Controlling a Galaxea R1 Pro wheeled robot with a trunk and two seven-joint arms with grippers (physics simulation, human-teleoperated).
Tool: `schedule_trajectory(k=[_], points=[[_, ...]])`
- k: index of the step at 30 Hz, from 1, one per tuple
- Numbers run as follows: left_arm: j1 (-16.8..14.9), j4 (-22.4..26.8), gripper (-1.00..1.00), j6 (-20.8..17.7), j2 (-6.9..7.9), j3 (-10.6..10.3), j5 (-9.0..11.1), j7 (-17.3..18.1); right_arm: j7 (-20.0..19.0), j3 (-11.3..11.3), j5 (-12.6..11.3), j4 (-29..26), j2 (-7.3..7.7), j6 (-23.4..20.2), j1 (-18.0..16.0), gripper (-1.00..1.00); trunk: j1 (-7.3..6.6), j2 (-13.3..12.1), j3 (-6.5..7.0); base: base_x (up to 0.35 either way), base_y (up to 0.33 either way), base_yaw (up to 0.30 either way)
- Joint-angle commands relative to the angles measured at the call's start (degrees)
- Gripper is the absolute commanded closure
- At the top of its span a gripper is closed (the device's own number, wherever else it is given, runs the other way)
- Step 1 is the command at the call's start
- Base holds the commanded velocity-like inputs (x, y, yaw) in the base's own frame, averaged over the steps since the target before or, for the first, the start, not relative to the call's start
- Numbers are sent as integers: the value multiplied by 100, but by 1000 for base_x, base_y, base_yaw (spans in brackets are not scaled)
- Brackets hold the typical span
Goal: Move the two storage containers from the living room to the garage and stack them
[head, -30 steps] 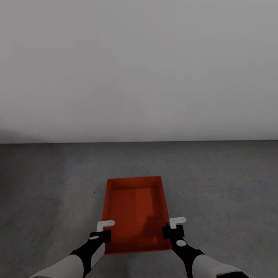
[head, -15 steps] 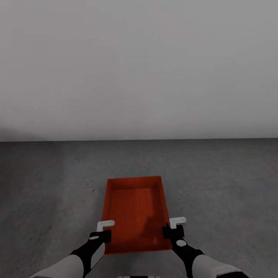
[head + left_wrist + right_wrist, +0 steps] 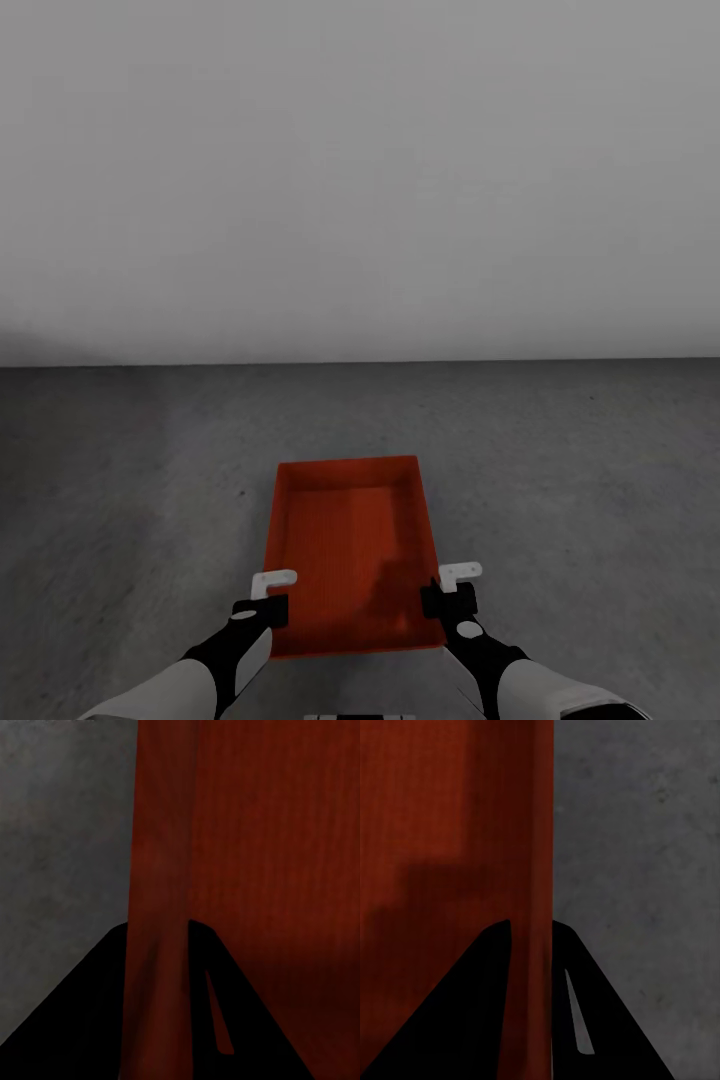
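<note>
**Inspector:** Head view?

**Assistant:** One orange-red storage container (image 3: pixel 352 555) over the grey concrete floor (image 3: pixel 560 470), near the white wall (image 3: pixel 360 180). Left gripper (image 3: pixel 268 597) and right gripper (image 3: pixel 452 590) each sit at a long side wall.

**Inspector:** Left wrist view?

**Assistant:** Fingers (image 3: pixel 97 1020) straddle the wall and pinch it.

**Inspector:** Right wrist view?

**Assistant:** Same: fingers (image 3: pixel 472 1012) clamp the rim. Risk: uneven release may tip or skew the bin, spoiling later stacking.

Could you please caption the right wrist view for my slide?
Right gripper clamps the wall of the orange-red container above the concrete floor.
</note>
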State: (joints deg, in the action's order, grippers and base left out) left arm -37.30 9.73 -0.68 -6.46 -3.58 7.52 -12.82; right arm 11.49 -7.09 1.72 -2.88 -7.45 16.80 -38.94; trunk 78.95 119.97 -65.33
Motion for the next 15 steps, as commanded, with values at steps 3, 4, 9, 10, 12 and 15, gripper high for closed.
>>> schedule_trajectory(k=[3,4,9,10,12,15], points=[[-5,160,100,244,4,286,277,-62,40,348,-61,17,33,16,1,100,-1,2,-4,0,0,0],[-5,160,100,244,4,286,277,-62,39,348,-60,16,33,16,1,100,-1,2,-4,0,0,0],[-5,160,100,244,4,285,277,-63,38,348,-58,15,28,16,1,100,65,122,-58,0,0,0],[-5,160,100,244,4,286,277,-63,37,348,-58,15,27,16,1,100,87,162,-76,0,0,0],[-5,160,100,244,4,285,277,-63,37,348,-58,15,25,16,1,100,131,242,-112,0,0,0],[-5,160,100,244,4,286,277,-60,37,348,-58,15,24,16,1,100,197,363,-166,0,0,0]])
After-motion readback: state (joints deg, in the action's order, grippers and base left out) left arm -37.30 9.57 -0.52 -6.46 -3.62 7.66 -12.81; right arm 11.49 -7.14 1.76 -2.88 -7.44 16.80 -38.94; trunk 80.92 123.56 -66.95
